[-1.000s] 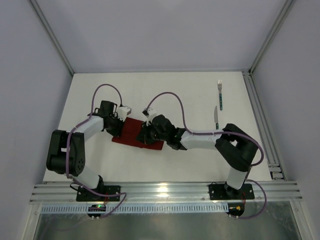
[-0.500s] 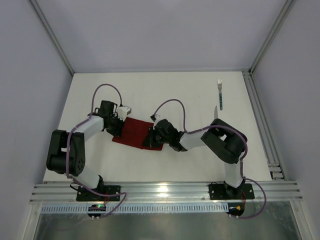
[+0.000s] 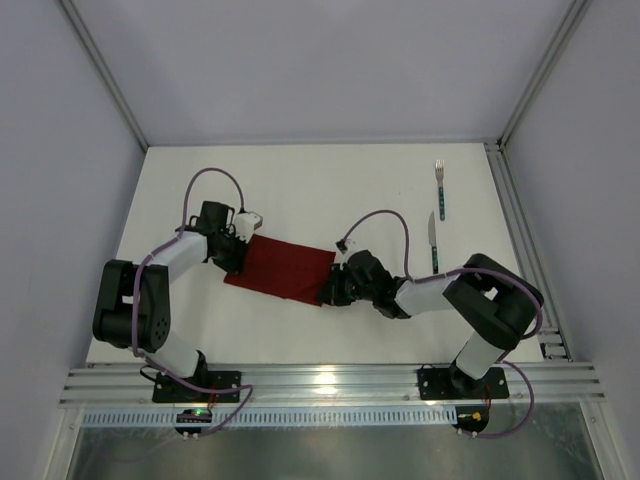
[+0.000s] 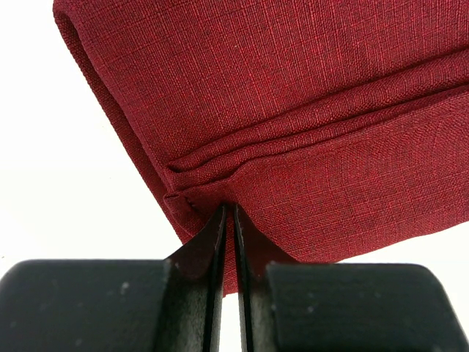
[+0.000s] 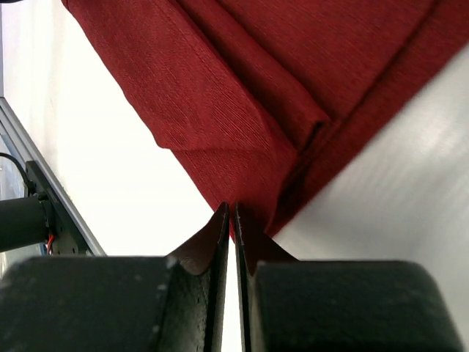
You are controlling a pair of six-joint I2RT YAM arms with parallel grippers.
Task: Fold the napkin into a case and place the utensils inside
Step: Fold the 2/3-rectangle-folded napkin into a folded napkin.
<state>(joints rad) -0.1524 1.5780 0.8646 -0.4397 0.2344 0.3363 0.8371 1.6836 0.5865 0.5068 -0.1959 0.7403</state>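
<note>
The dark red napkin [image 3: 285, 270] lies folded into a flat strip on the white table, slanting down to the right. My left gripper [image 3: 243, 246] is shut on its left end; in the left wrist view the fingertips [image 4: 229, 210] press on the folded layers of the cloth [image 4: 293, 110]. My right gripper [image 3: 330, 290] is shut on the right end; in the right wrist view [image 5: 231, 213] it presses on a corner of the cloth [image 5: 242, 88]. The fork [image 3: 439, 186] and the knife [image 3: 434, 243], with teal handles, lie at the back right, apart from the napkin.
A metal rail [image 3: 520, 240] runs along the table's right edge and another [image 3: 320, 380] along the near edge. Grey walls enclose the back and sides. The right arm's elbow [image 3: 495, 300] is near the knife.
My right gripper has slid right along the napkin from its middle to its right end, and the right arm's elbow has swung right. The cloth now shows full length. The left gripper has not moved.
</note>
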